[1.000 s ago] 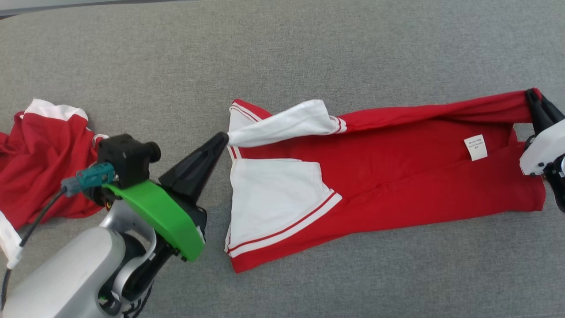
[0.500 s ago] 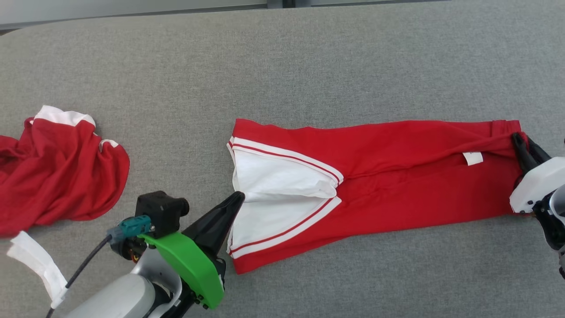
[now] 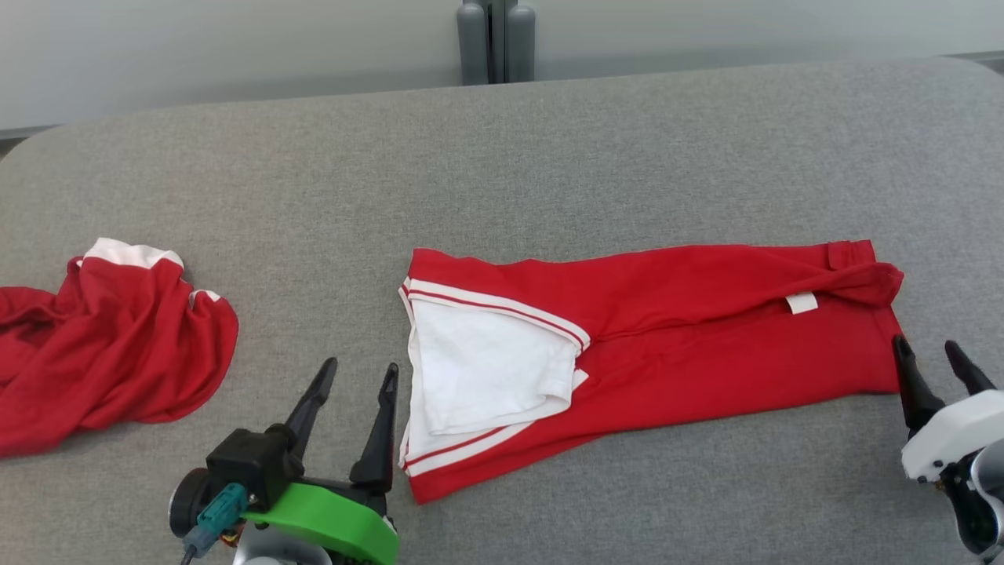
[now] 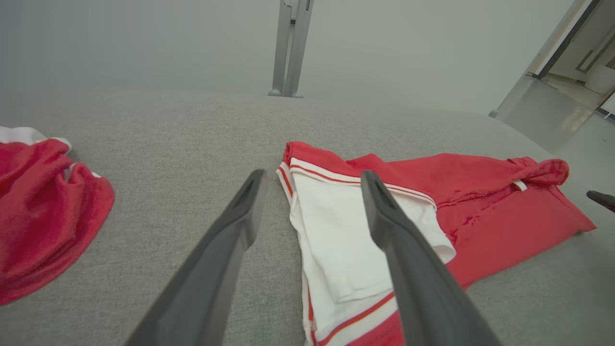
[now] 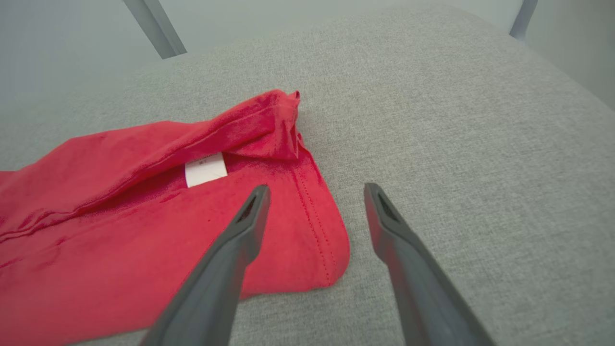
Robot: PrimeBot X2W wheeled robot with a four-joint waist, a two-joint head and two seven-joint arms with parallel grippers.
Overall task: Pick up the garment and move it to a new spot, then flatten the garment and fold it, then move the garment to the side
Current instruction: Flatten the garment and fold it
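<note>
The left claw (image 3: 360,364) and right claw (image 3: 924,343) have released the garment (image 3: 667,337), completing a lengthwise fold. Both stand wide open and empty at its ends. It lies flat mid-way along the desk (image 3: 549,157), ready for regrasping.

Nothing legible anywhere; the white label (image 5: 205,169) on the red garment (image 3: 706,353) bears marks too small to read.

Grey woven-fabric table (image 3: 549,157) with rounded far corners; grey metal post (image 3: 474,39) behind centre of far edge; plain pale wall (image 3: 196,55) beyond; glossy floor (image 4: 543,120) past right edge; lighting even.
</note>
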